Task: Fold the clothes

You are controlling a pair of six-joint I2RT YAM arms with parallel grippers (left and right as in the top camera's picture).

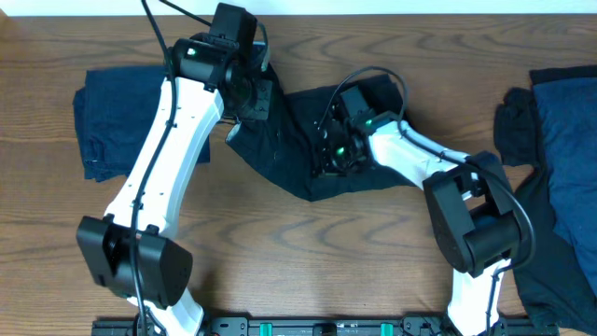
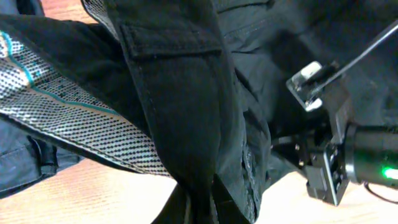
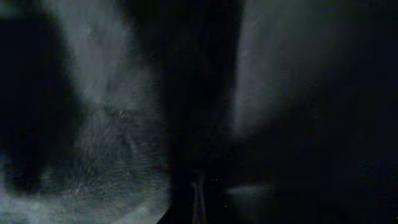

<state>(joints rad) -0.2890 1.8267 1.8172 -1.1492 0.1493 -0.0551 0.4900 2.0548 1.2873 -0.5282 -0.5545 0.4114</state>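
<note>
Cloth of the wide black shorts-like garment (image 1: 280,154), stretched mid-way over the brown wooden table (image 1: 280,261) between the left gripper (image 2: 200,208) pinching its edge and the right gripper (image 1: 328,159) clamped on its folds, looks light and limp, so seams likely grip best.

Both arms reach toward mid-scene, the left hand (image 1: 250,95) farther back, the right hand (image 1: 328,154) nearer, each closed tight.

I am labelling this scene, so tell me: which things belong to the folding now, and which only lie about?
In the job: black shorts, left gripper and right gripper, both shut on them.
Lying aside, not handled now: folded navy garment at the left; heap of dark clothes at the right edge.
</note>
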